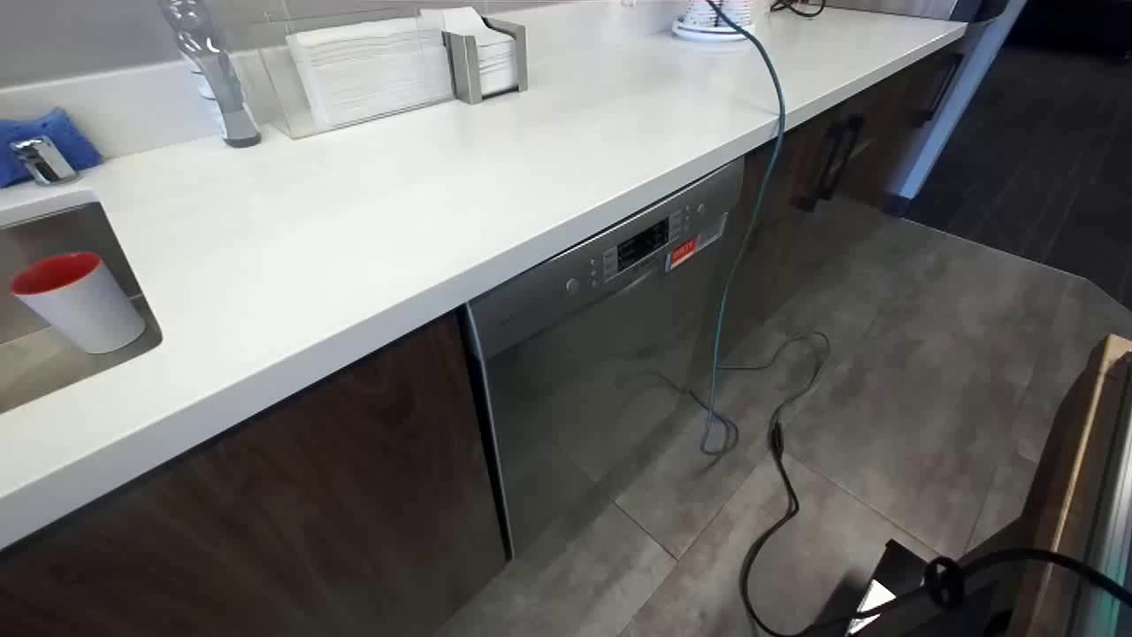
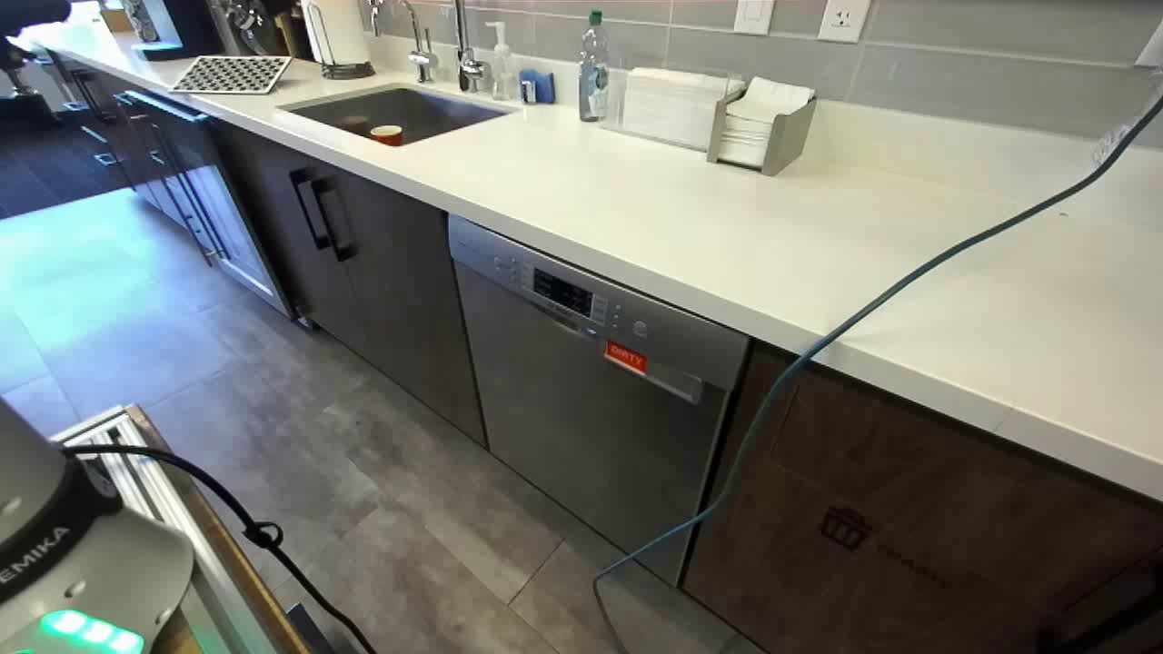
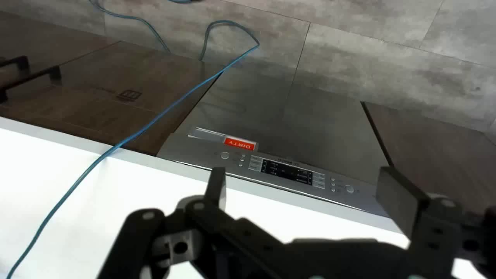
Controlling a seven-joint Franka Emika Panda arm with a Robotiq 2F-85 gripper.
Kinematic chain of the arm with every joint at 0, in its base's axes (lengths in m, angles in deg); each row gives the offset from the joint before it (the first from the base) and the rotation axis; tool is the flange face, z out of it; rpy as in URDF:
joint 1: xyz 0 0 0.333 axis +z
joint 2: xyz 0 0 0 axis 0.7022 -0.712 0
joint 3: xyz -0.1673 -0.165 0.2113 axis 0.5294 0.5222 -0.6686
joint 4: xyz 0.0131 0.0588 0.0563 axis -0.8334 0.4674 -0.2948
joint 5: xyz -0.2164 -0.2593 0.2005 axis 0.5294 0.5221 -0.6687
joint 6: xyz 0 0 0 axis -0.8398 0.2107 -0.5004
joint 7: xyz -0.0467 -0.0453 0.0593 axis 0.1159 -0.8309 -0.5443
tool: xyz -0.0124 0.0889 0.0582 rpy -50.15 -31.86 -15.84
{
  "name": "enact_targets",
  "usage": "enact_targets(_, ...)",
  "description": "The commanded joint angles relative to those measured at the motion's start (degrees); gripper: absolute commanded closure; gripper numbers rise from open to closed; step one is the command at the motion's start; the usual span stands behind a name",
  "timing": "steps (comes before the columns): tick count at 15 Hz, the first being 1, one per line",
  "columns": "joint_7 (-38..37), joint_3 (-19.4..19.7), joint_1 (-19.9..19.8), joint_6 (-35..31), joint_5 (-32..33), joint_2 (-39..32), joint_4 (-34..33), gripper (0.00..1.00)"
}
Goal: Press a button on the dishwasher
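Observation:
The dishwasher is a grey steel front under the counter in both exterior views (image 1: pixel 584 398) (image 2: pixel 581 400), and it shows upside down in the wrist view (image 3: pixel 317 120). Its top strip holds a dark display (image 1: pixel 643 244) (image 2: pixel 563 291) (image 3: pixel 286 172) with small buttons on both sides. Round buttons sit farther out, one (image 3: pixel 224 155) near the red DIRTY tag (image 3: pixel 239 143), another (image 3: pixel 349 188) at the opposite end. My gripper (image 3: pixel 308 190) is open with nothing between its fingers. It is apart from the panel, over the counter edge in the wrist view. Neither exterior view shows the gripper.
A blue cable (image 1: pixel 752 230) (image 2: pixel 800 363) (image 3: pixel 174 102) hangs over the white counter (image 2: pixel 636 204) beside the dishwasher. A black cable (image 1: pixel 778 522) lies on the floor. Napkin holders (image 1: pixel 469 66), a soap bottle (image 2: pixel 593 73) and a sink with a cup (image 1: pixel 84 305) are at the counter.

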Motion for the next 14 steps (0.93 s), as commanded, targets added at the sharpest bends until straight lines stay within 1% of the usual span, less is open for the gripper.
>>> enact_targets(1, -0.6, 0.5, 0.8, 0.2, 0.6, 0.0, -0.1, 0.0)
enact_targets(9, -0.6, 0.5, 0.8, 0.2, 0.6, 0.0, -0.1, 0.0)
enact_targets(11, -0.8, 2.9, 0.1, -2.2, 0.0, -1.2, 1.6, 0.0)
enact_targets(14, 1.2, 7.2, 0.5, -6.2, -1.3, -3.3, 3.6, 0.0)
